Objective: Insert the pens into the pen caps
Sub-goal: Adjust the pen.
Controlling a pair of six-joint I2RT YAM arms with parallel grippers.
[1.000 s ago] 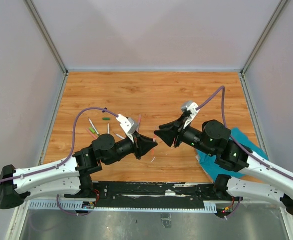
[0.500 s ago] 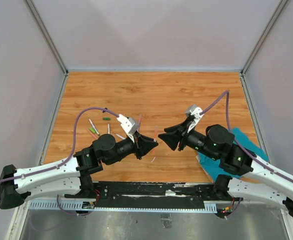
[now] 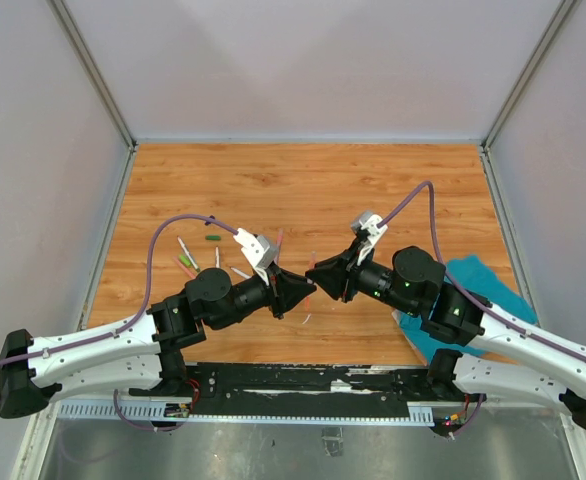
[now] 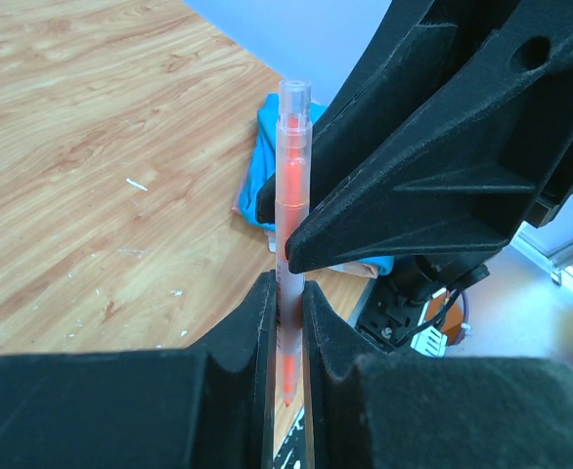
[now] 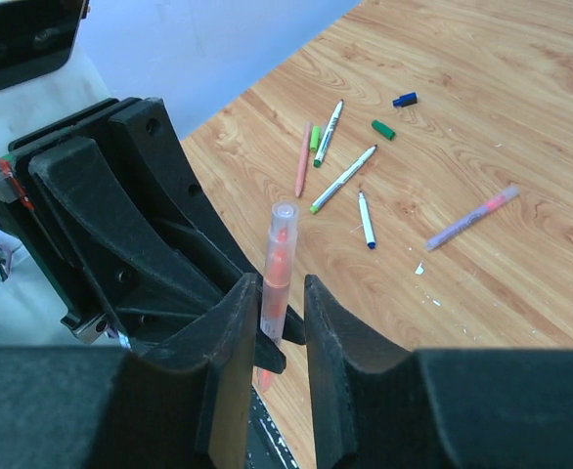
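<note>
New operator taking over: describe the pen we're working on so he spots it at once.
Over the middle of the wooden table the two black claws meet tip to tip. The pen is clamped in the left claw, the right claw straddling it. It alone is off the table, clear-barrelled with an orange core; the other pens lie flat.

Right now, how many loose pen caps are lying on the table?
3: a dark blue cap and a green cap beside it, past the scattered pens, and a light green cap among them; others may be hidden.
</note>
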